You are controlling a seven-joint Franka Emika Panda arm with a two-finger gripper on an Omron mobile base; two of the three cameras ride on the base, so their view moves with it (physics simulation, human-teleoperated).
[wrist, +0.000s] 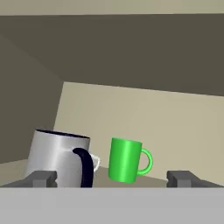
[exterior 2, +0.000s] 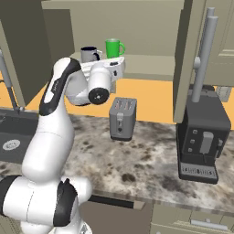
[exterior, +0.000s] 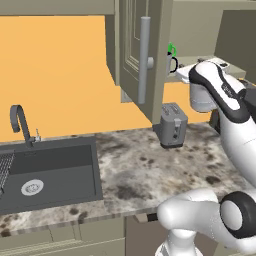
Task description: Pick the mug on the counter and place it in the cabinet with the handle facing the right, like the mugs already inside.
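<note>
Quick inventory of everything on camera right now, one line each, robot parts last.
mug: one, pale grey, black handle, on cabinet shelf, left of green mug
green mug: one, green, on shelf, handle to its right in hand view
cabinet: one, olive-beige, doors open
door handles: two, grey bars
toaster: one, grey, on counter
coffee machine: one, dark, counter right
sink: one, dark grey, counter left
faucet: one, dark grey, behind sink
counter: one, speckled stone
gripper: one, open, at shelf, fingers clear of mug
</note>
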